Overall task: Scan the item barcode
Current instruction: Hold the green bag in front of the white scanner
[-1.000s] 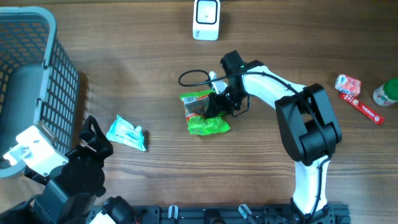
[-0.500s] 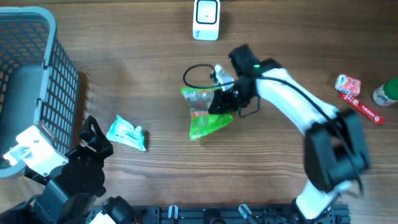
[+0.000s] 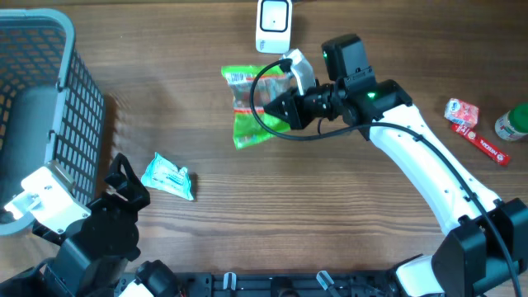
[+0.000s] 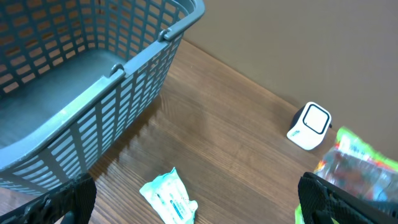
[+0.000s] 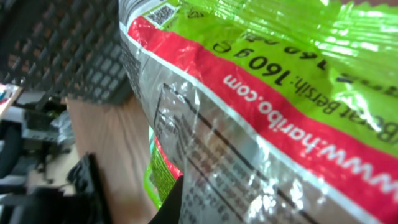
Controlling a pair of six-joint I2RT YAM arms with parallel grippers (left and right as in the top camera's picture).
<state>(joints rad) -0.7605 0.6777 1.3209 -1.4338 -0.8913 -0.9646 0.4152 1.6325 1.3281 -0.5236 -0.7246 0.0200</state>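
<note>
Right pincer is clamped shut on the candy bag, gripping it by its right edge. The bag sits just below the scanner in the overhead view, a touch to the left of it and not touching it. It looks lifted off the worktop. It's green with a red band and a clear window, and the right wrist cam is basically filled with it; you can read "haribo.com" on the red strip.

Left pincer is wide open with nothing in it, way off to the lower left of the scanner. A wipes pack lies flat just beside it on the scanner's side. The basket is far left of the scanner, at the worktop's edge.

Well right of the scanner there's a small red packet, a red tube touching it, and a green-capped bottle at the frame edge.
</note>
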